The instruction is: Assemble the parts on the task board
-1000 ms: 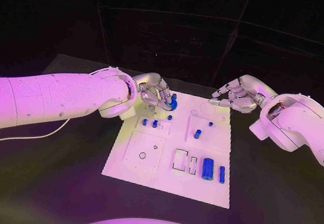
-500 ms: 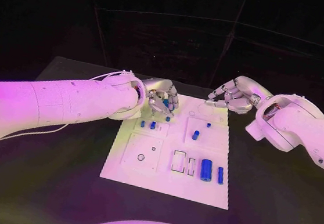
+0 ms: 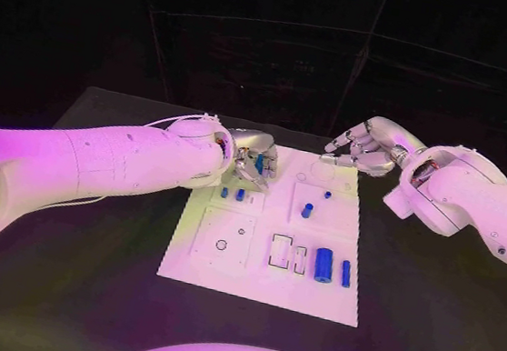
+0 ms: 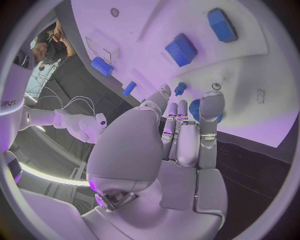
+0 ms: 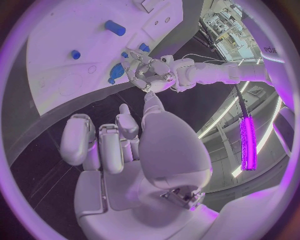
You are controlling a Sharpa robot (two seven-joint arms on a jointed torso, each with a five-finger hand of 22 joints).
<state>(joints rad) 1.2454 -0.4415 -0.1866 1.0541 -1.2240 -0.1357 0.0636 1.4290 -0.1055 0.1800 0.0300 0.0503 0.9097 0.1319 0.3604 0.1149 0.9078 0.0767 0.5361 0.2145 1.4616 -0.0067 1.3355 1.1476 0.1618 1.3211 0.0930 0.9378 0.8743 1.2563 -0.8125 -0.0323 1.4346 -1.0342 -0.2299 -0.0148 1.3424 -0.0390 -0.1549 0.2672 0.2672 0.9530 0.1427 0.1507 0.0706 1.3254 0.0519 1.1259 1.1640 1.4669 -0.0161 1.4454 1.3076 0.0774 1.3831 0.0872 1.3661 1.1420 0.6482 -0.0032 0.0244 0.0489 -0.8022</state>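
Observation:
The white task board [image 3: 218, 266] lies in the middle of the black table. Small blue parts stand on it: two pegs [image 3: 232, 194] at its left, one [image 3: 307, 210] in the middle, and a thick cylinder [image 3: 323, 263] beside a thin one [image 3: 345, 273] nearer me. My left hand [image 3: 251, 158] hovers over the board's far left corner and holds its fingertips part open around a small blue peg. The same part [image 5: 116, 70] sits under that hand in the left wrist view. My right hand [image 3: 366, 146] hangs above the far right corner, fingers loosely bent, holding nothing.
The board carries a rectangular slot [image 3: 280, 249] and a plate with a round hole [image 3: 223, 244] on its near half. Bare black table [image 3: 76, 274] surrounds the board. A white cable [image 3: 61, 211] trails under my left arm.
My left hand has shifted slightly nearer and lower over the board's far left corner, carrying nothing. My right hand has hardly moved.

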